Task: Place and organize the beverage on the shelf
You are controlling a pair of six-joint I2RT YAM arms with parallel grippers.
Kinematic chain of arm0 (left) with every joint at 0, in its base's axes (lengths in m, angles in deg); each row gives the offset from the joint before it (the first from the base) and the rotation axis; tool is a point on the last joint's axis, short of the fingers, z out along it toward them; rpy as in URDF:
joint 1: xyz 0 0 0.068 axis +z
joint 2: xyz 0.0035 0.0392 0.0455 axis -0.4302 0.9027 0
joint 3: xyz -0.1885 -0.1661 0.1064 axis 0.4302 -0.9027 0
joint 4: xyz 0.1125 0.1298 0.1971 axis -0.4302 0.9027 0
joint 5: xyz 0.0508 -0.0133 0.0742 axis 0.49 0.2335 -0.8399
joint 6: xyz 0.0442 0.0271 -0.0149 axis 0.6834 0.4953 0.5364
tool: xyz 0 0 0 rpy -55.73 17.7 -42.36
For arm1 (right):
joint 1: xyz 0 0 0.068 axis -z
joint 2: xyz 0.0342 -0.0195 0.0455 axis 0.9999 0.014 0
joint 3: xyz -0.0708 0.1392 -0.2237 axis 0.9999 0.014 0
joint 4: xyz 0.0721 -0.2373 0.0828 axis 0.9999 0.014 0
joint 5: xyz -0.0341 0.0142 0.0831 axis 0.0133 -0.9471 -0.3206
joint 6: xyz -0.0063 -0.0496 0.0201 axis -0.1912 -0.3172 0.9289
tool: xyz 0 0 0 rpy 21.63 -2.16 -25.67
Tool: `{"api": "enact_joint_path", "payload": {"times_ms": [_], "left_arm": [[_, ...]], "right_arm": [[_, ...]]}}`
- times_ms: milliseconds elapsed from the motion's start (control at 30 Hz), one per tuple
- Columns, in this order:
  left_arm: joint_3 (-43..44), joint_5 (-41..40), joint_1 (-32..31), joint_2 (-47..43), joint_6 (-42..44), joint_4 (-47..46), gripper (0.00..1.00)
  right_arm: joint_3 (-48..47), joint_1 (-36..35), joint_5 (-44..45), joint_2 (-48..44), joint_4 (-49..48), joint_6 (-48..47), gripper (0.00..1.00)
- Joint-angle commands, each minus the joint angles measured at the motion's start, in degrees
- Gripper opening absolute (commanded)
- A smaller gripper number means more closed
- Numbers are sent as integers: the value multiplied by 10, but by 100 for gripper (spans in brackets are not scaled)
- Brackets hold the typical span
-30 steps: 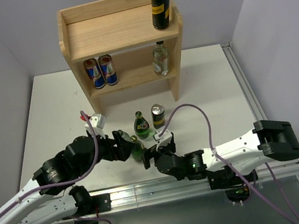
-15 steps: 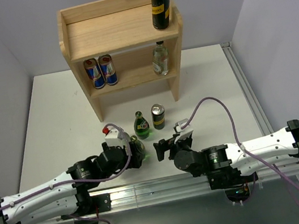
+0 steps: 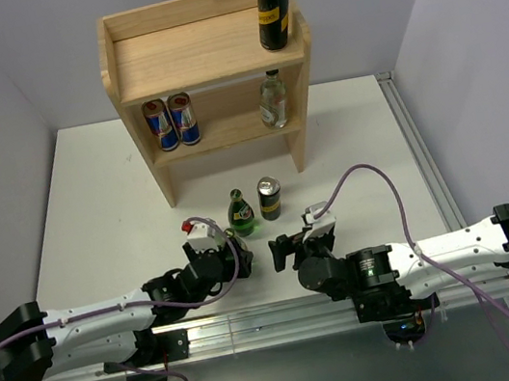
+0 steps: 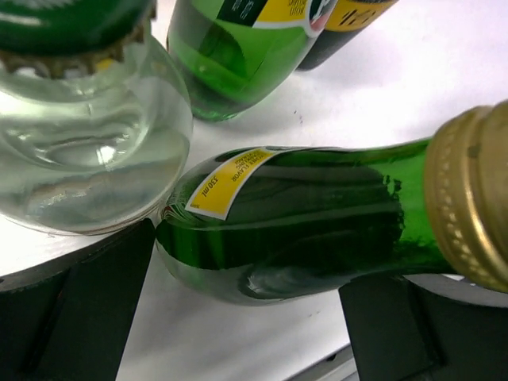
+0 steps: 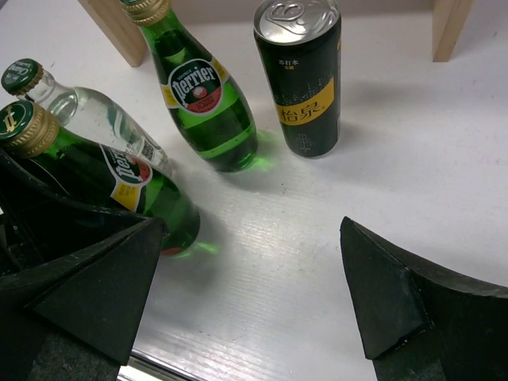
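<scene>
The light wood shelf stands at the back, with a black-and-yellow can on its top board. Its lower board holds two blue-and-red cans and a clear bottle. On the table stand a green Perrier bottle, a black can, a clear bottle and a gold-capped green bottle. My left gripper is open, one finger on each side of the gold-capped bottle's base. My right gripper is open over bare table just right of those bottles.
The clear bottle touches the gold-capped green bottle on its left. The shelf's two front legs stand beyond the drinks. The table's near edge and metal rail run just on the near side of both grippers. The two grippers are close together.
My right gripper has pulled back to the right, away from the gold-capped bottle. My left arm has swung in low, bringing its open jaws around that bottle.
</scene>
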Motion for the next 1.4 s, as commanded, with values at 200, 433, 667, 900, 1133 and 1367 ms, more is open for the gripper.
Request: {"api": "enact_joint_path", "payload": {"times_ms": [200,433,667,900,1133,1367], "left_arm": [[-34,-70,-3,71,15,-176,99],[-40,-106,-4,161,8,-248,99],[-37,-138,-5,185,28,-281,99],[-28,-171,-9,212,46,-297,99],[-17,-189,-9,264,74,-334,89],[-7,-200,-10,290,74,-337,35]], "right_arm": [[13,0,29,9,-10,22,100],[11,5,21,18,-6,27,100],[15,5,17,25,-4,39,100],[20,6,11,40,-22,39,100],[27,8,7,53,-39,43,100],[32,9,6,56,-45,47,100]]}}
